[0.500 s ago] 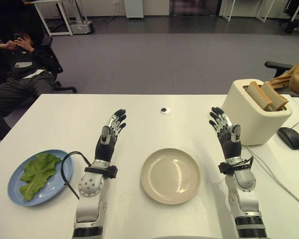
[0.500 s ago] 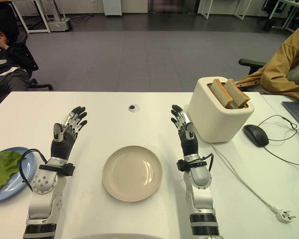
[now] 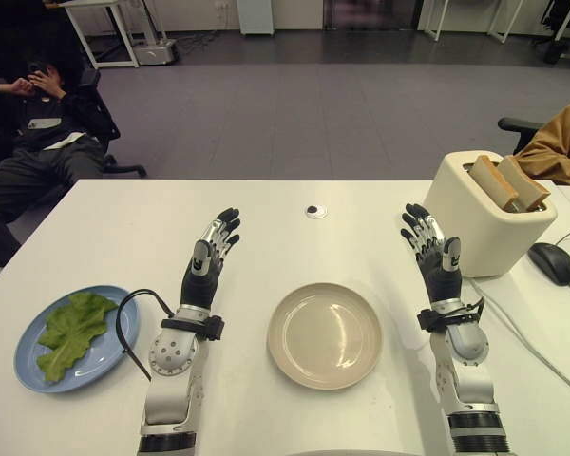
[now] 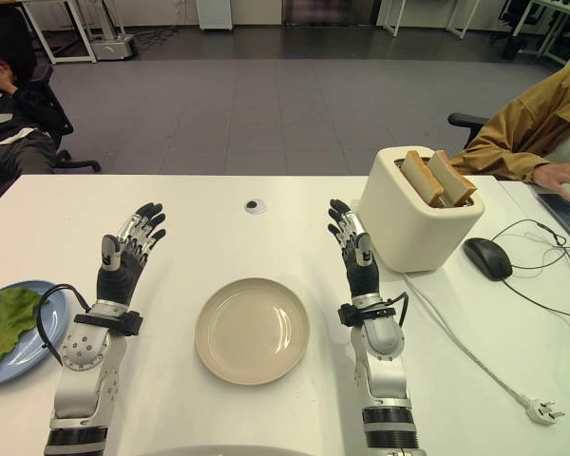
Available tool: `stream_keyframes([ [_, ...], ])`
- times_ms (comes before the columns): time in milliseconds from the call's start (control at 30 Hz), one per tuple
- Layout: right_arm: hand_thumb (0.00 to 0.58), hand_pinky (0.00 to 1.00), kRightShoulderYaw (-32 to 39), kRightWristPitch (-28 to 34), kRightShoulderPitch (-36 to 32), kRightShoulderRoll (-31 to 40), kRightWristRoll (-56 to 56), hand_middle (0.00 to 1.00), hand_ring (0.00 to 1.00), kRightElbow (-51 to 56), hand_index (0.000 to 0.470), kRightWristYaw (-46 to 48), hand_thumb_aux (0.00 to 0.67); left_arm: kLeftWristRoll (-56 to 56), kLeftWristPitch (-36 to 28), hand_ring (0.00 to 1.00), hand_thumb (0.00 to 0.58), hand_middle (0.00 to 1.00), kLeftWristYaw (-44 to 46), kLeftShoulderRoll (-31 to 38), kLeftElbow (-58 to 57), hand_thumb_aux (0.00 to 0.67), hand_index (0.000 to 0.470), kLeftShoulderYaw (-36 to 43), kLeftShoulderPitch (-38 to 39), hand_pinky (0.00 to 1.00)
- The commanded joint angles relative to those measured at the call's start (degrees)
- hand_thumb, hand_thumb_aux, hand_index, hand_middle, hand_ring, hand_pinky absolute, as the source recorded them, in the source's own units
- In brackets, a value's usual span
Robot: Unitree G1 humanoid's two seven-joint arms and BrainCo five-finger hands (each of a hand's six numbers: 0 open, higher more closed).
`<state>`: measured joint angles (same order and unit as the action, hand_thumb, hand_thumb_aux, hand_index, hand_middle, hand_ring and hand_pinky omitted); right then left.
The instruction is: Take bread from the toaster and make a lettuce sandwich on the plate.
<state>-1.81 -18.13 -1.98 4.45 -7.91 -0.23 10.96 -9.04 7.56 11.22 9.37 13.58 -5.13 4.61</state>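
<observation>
I am holding my right hand (image 3: pixel 432 255) open over the white table (image 3: pixel 95 228), fingers spread and gripping nothing. The toaster (image 3: pixel 484 228) is sitting just to its right, near but not touching. My left hand (image 3: pixel 209 256) is resting open in the same way on the other side, also holding nothing. The cream plate (image 3: pixel 325 334) is lying between my two forearms, a little nearer to me than the fingertips. The blue plate (image 3: pixel 27 363) carrying the lettuce leaf (image 3: pixel 71 331) is lying to the left of my left arm, near the table's front corner.

Two bread slices (image 3: pixel 508 182) are standing up out of the toaster's slots, leaning side by side, with pale faces and darker crusts. The toaster is cream-white with rounded corners.

The slots are hiding the lower halves of the slices. In the right eye view the picture's edge is cutting off the blue plate.
</observation>
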Motion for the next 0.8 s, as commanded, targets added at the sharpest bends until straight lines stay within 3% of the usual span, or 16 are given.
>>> stream_keyframes([
  [33,0.000,0.00,-0.37,0.09,-0.58,0.20,0.31,0.00,0.00,0.20,0.000,-0.17,0.000,0.36,-0.38,0.00,0.000,0.00,-0.14,-0.02,0.37,0.000,0.000,-0.06,0.51,0.00],
  [533,0.000,0.00,-4.40,0.89,-4.06,3.72,0.11,0.00,0.00,-0.76,0.000,-0.83,0.000,0.41,-0.39,0.00,0.000,0.00,-0.17,-0.04,0.25,0.000,0.000,-0.06,0.62,0.00],
  [800,0.000,0.00,-15.19,0.36,-16.44,21.88,6.96,0.00,0.00,5.83,0.000,-3.06,0.000,0.52,-0.40,0.00,0.000,0.00,-0.28,-0.07,0.29,0.000,0.000,0.06,0.63,0.00],
])
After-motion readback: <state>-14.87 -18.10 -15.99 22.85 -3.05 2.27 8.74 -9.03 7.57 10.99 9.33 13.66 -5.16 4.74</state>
